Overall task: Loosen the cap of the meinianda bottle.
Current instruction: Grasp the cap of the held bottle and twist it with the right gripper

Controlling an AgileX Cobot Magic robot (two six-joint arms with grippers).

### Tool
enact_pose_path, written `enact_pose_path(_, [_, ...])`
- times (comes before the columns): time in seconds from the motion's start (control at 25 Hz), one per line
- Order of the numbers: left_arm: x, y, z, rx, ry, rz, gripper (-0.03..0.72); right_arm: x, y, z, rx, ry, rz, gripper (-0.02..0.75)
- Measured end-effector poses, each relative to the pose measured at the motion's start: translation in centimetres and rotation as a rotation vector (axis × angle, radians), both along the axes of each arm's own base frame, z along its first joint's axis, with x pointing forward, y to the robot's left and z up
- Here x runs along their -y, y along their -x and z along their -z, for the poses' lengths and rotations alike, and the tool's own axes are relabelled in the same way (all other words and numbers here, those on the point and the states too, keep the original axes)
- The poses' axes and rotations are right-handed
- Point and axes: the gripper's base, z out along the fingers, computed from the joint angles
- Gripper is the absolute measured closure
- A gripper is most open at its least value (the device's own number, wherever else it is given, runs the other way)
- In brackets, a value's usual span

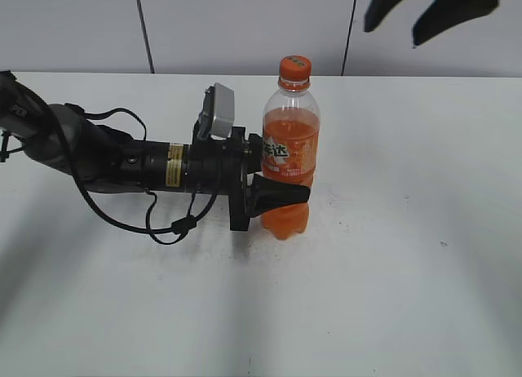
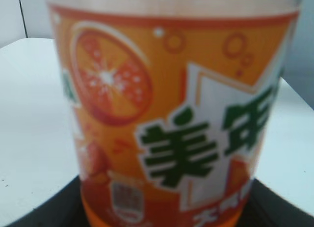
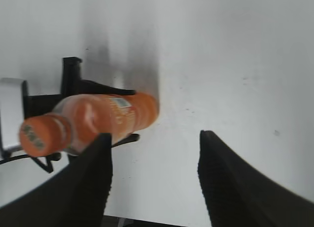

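**Bottle braced low, cap not yet touched**

Nearest the exterior camera lies bare white bench (image 1: 391, 295), with nothing on it but faint specks. Farther in, at middle depth, the meinianda bottle (image 1: 290, 161) stands upright on the bench, a little right of centre. The left hand (image 1: 277, 199) reaches in horizontally from the left and is clamped on the bottle's lower body, one dark finger across the front below the label. That low, sideways hold looks meant to steady the bottle against twisting while leaving the neck free. The left wrist view confirms how close the hold is: the orange label (image 2: 167, 124) with its green and white characters fills the picture, and dark finger edges show at both bottom corners.

Higher and farther back, the cap (image 1: 295, 68) sits on the neck, with nothing touching it. The right hand (image 1: 428, 10) hangs at the top right of the exterior view, well above and to the right of the cap. In its own wrist view its two ribbed fingers (image 3: 88, 187) stand wide apart with only bench between them, and the cap (image 3: 38, 134) lies off to the left. My judgement: the bracing is done, and the next step is bringing the right hand over the cap to grip and turn it.
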Motion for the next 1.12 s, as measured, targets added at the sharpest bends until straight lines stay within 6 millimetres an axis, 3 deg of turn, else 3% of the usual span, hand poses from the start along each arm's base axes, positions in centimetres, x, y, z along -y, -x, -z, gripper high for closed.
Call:
enact_pose_path(0.24, [0.0, 0.0, 0.0, 0.000, -0.001, 0.001, 0.283, -6.4, -0.3, 0.1, 0.006, -0.030, -0.086, 0.318])
enact_pose_path(0.4, [0.0, 0.0, 0.0, 0.002, -0.002, 0.004, 0.283, -8.6, -0.6, 0.6, 0.006, -0.029, -0.114, 0.318])
enact_pose_path(1.12, [0.0, 0.1, 0.0, 0.005, -0.006, 0.010, 0.283, -9.4, -0.7, 2.9, -0.033, 0.041, -0.126, 0.318])
